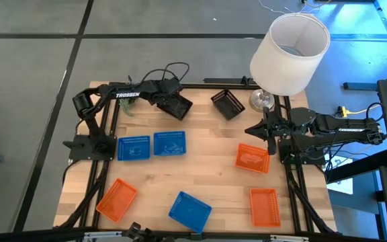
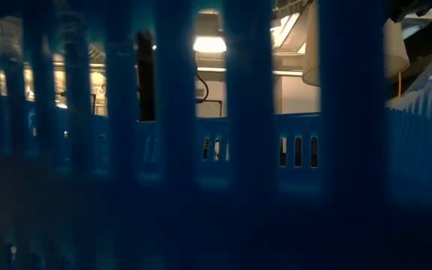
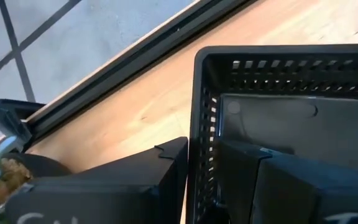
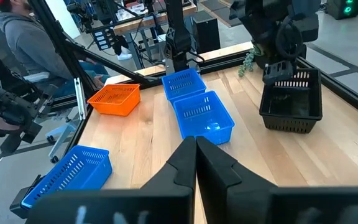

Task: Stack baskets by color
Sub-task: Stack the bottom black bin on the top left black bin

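left gripper [image 1: 174, 103] fingers straddle a black basket's wall, not yet closed: light, stiff lattice, rim grip suits. right gripper [image 1: 257, 130] clenched empty.

arms: matte black | left arm [image 1: 123, 94]: white lettering | cables: black

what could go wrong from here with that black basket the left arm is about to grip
1. The left gripper is about to pinch only one lattice wall of the black basket, a finger on each side. The basket could tilt or slip as it is carried.
2. The second black basket sits close beside the white lampshade. Stacking there could brush the shade or its base.
3. The small plant lies near the left arm, which might clip it when swinging.

The right gripper waits shut at the table's right edge.
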